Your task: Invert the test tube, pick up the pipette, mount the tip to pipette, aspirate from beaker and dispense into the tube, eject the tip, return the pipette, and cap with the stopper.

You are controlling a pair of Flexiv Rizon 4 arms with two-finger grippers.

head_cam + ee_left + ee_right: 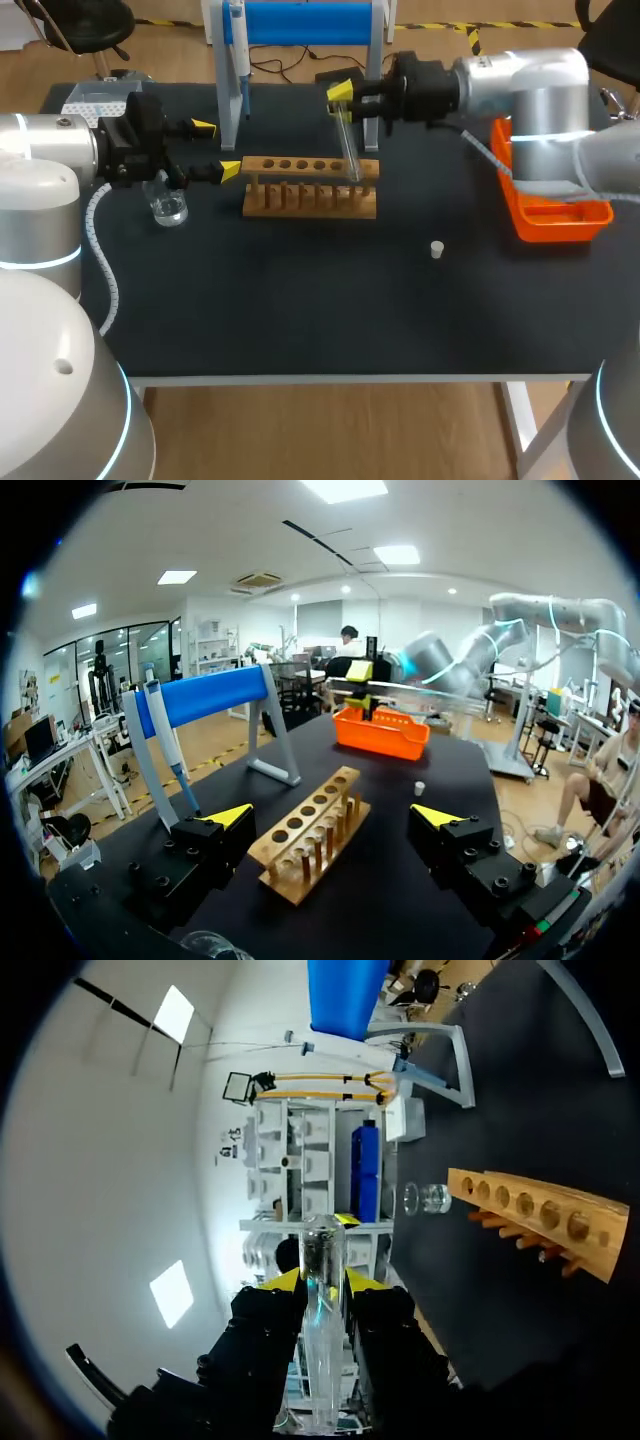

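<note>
The right arm [520, 85] comes in over the back of the black tabletop [320, 300]. Its jaws are pinching a clear glass test tube [348, 140] near one end, with one yellow tip on each side of the glass. The test tube is up in the air over the right end of the wooden rack [310, 188]. From the left wrist view it looks tipped over, almost flat, not standing straight up. I cannot tell if its far end touches the rack. The left arm [60, 150] is at the left side of the tabletop. Its jaws are spread wide with nothing between them, and they point at the left end of the rack. A small glass beaker [168, 207] sits on the tabletop just below the left jaws. The pipette [237, 45] hangs on the blue stand [300, 22] behind the rack. The little white stopper [437, 249] stands by itself on the tabletop, in front of the rack and off to the right. An orange tray [560, 222] sits at the right side, under the right arm.
</note>
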